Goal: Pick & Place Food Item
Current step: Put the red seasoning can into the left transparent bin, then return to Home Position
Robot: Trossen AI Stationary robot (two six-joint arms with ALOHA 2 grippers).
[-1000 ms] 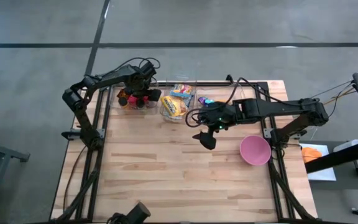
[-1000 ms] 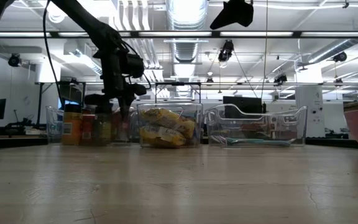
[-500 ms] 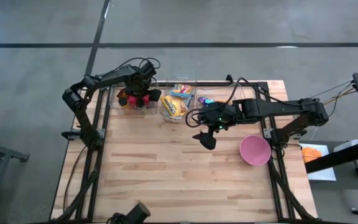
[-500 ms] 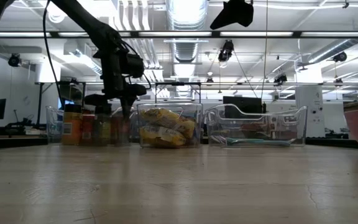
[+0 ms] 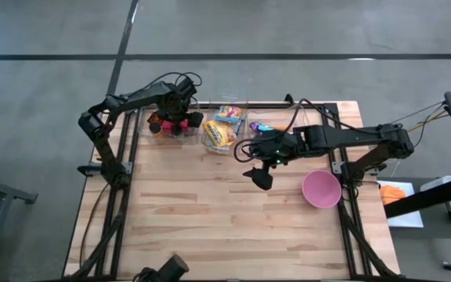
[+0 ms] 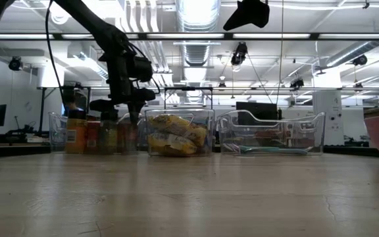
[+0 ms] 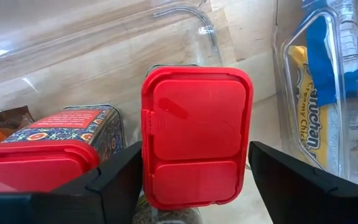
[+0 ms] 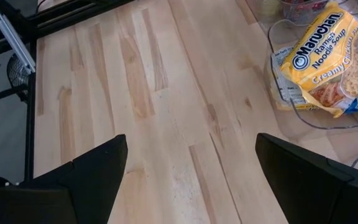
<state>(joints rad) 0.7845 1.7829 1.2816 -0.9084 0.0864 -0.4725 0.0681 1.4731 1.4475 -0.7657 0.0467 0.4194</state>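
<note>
A clear bin (image 5: 156, 133) at the table's far left holds jars. One jar has a red flip lid (image 7: 196, 134); beside it stands a patterned jar (image 7: 73, 121) with a red lid. My left gripper (image 5: 180, 121) points straight down into this bin, open, one finger on each side of the red flip lid (image 6: 131, 115). My right gripper (image 5: 258, 176) hangs open above the table's middle, over bare wood (image 8: 191, 168). A pink bowl (image 5: 321, 189) sits at the right. My left gripper comes from above with its fingers (image 7: 114, 180) close against the two opposite sides of the jar's red lid (image 7: 151, 155). I cannot tell whether they touch it. The jar stands upright in the bin.
A middle clear bin (image 5: 219, 133) holds yellow ramen packets (image 8: 322, 56). A third clear bin (image 5: 261, 125) stands to its right at the far edge. The near half of the wooden table (image 5: 210, 227) is bare wood.
My left gripper's fingers have spread a little wider over the jar, and the arm has stayed where it was.
</note>
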